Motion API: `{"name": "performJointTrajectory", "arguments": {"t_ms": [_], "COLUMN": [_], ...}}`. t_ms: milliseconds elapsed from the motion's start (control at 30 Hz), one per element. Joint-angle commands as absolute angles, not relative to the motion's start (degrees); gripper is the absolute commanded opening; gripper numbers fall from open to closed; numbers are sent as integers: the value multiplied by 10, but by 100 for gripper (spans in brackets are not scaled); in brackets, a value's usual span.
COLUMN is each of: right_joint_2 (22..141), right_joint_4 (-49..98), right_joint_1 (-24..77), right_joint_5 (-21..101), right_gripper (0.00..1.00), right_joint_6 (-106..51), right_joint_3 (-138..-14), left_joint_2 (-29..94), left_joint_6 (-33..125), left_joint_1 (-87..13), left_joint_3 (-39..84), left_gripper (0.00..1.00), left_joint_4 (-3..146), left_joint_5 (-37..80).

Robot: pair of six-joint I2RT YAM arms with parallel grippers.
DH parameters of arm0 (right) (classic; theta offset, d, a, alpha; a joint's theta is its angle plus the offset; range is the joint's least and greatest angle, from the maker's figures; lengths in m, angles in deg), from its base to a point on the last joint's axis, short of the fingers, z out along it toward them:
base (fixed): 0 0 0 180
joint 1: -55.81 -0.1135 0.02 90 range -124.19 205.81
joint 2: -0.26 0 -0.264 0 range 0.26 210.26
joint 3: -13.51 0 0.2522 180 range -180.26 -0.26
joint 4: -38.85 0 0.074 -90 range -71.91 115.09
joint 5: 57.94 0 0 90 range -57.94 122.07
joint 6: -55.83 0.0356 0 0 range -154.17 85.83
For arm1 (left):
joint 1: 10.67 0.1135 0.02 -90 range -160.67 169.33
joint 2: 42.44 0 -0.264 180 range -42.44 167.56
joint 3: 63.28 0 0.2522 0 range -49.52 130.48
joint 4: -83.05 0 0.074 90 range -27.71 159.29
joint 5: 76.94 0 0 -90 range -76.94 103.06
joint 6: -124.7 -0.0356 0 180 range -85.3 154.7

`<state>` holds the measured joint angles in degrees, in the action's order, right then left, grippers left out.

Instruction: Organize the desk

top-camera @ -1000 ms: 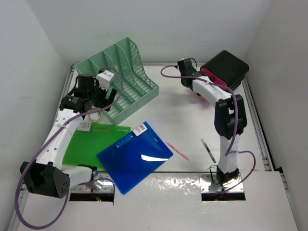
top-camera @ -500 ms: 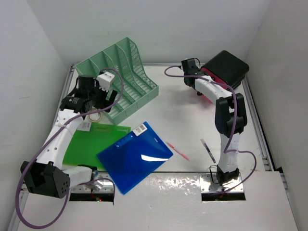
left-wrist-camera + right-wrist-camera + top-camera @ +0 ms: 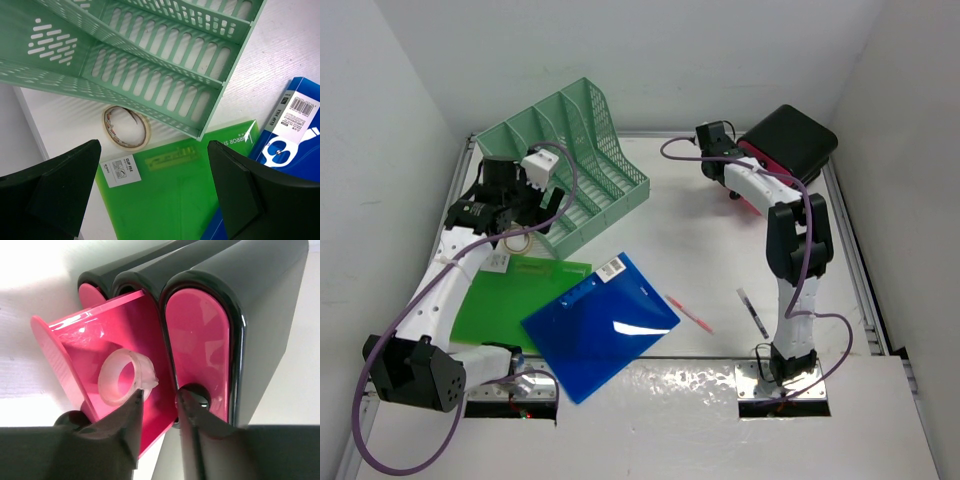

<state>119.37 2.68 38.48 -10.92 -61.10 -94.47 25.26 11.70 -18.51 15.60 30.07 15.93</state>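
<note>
The white desk (image 3: 720, 250) holds a blue file (image 3: 600, 325) lying over a green clip file (image 3: 505, 300), and a mint-green rack (image 3: 570, 160). My left gripper (image 3: 525, 215) is open and empty above the green file (image 3: 185, 195), beside a tape ring (image 3: 126, 127) at the rack's foot (image 3: 150, 65). My right gripper (image 3: 730, 180) is at the black-and-pink drawer box (image 3: 790, 140). In the right wrist view its jaws (image 3: 158, 394) stand a little apart at the right wall of an open pink drawer (image 3: 100, 340). A clear tape roll (image 3: 122, 377) lies in that drawer, touching the left finger.
A pink pen (image 3: 690, 313) and a black pen (image 3: 753, 312) lie on the desk in front of the right arm. The blue file's corner (image 3: 295, 130) shows at the right of the left wrist view. The box's two other drawers (image 3: 200, 340) are closed.
My right gripper has shifted slightly right toward the drawer box, and is still moving slowly. The left arm has not moved.
</note>
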Motion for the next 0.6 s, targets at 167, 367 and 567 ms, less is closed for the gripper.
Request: {"name": "performJointTrajectory", "arguments": {"t_ms": [167,367,567], "right_joint_2": [1162,1158,1172], "right_joint_4": [33,44,31], "right_joint_1": [387,393,397], "right_joint_5": [-55,-65,-57], "right_gripper": [11,0,0], "right_joint_6": [-574,-563,-553], "right_joint_3": [-935,-931,-940], "left_joint_2": [240,237,237], "left_joint_6": [114,111,112], "left_joint_1": [-180,-180,-179], "left_joint_3": [156,154,151], "left_gripper": [87,87,87], "left_joint_4": [323,321,322], "left_joint_5": [160,157,156]}}
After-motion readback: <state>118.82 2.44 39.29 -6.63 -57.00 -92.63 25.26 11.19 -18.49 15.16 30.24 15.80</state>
